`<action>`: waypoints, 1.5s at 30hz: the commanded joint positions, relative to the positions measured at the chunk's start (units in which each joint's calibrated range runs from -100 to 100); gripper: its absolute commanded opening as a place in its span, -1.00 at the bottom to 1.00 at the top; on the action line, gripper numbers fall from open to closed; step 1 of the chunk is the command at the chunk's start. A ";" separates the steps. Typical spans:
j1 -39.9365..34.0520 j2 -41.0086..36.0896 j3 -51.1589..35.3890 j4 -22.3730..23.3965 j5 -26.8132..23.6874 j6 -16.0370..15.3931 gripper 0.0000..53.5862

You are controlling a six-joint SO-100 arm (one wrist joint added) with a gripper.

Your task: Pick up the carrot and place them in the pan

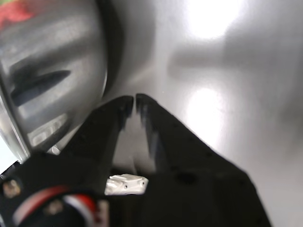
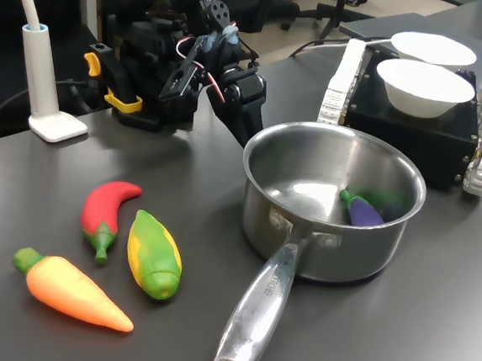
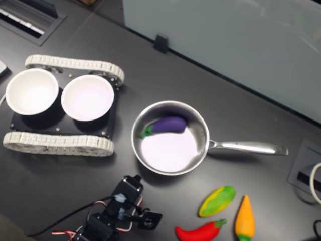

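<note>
The orange carrot point(image 2: 71, 288) point(image 3: 245, 218) with its green cap lies on the dark table, at the first exterior view's lower left. It is well away from the arm. The steel pan point(image 2: 320, 246) point(image 3: 202, 131) stands mid-table with its long handle point(image 2: 254, 317) pointing toward the first exterior view's bottom. My gripper point(image 2: 249, 137) point(image 3: 132, 181) point(image 1: 135, 99) hovers low just outside the pan's wall point(image 1: 47, 71), on the side away from the carrot's end of the handle. Its black jaws are shut tip to tip with nothing between them.
A purple eggplant toy point(image 2: 361, 210) point(image 3: 168, 124) lies inside the pan. A red chili point(image 2: 107, 211) and a yellow-green corn point(image 2: 154, 255) lie beside the carrot. Two white bowls point(image 2: 422, 87) sit on a tracked black platform point(image 3: 55, 143). A white lamp base point(image 2: 51, 88) stands at the first exterior view's left.
</note>
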 commanded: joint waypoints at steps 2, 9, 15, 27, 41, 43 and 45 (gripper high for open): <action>-4.32 -0.83 -0.82 -2.62 3.22 0.05 -0.99; -4.32 -0.83 -0.82 -2.62 3.27 0.05 -0.99; -4.32 -0.83 -0.82 -2.62 3.27 0.05 -0.99; -5.46 -0.83 -0.82 -2.62 4.00 -0.03 -0.99; -6.27 -0.83 -0.82 -2.62 4.54 -0.03 -0.99; -6.27 -0.83 -0.82 -2.62 4.49 -0.03 -0.99; -6.27 -0.83 -0.82 -2.62 4.49 -0.03 -0.99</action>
